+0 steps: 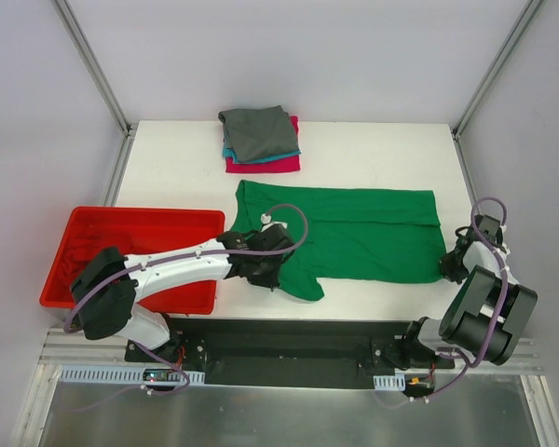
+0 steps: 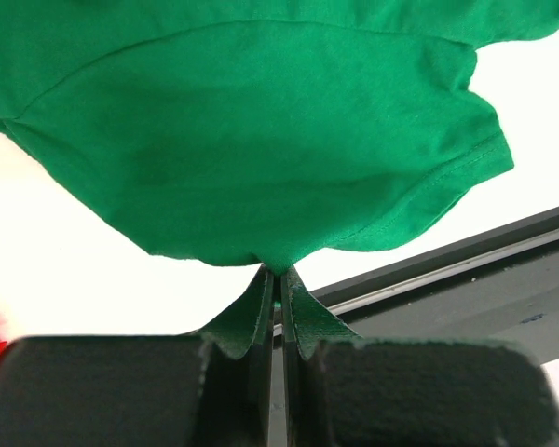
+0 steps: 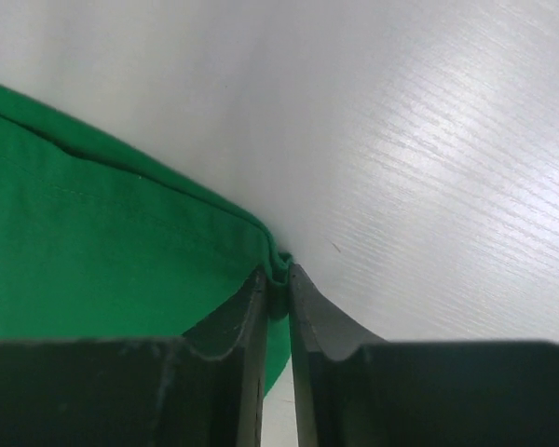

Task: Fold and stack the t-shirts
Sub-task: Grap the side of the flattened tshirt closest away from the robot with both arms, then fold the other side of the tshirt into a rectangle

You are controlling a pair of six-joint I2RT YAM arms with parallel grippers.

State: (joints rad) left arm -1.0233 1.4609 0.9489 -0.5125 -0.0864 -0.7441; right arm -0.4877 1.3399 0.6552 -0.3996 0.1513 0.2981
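A bright green t-shirt lies spread lengthwise across the white counter, held at both ends by two robot arms. A crease runs along its length from left to right.

The left pincer is closed on a small peak of green cloth at the shirt's near left edge, and the fabric fans out from the tips of its dark fingers. Just to the pincer's right lies a short sleeve, its stitched hem close to the counter's front edge, with a black rail beyond it.

The right pincer is clamped on the doubled corner at the shirt's right end. Its fingers almost meet around the fabric, low over bare counter.

Behind the green shirt, at the far edge of the counter, sits a stack of folded shirts: a grey tee on top, a teal tee showing beneath it, and a magenta tee at the bottom.

A red plastic bin stands at the counter's left side, well apart from the stack. The left arm reaches across the bin's near right corner toward the shirt.
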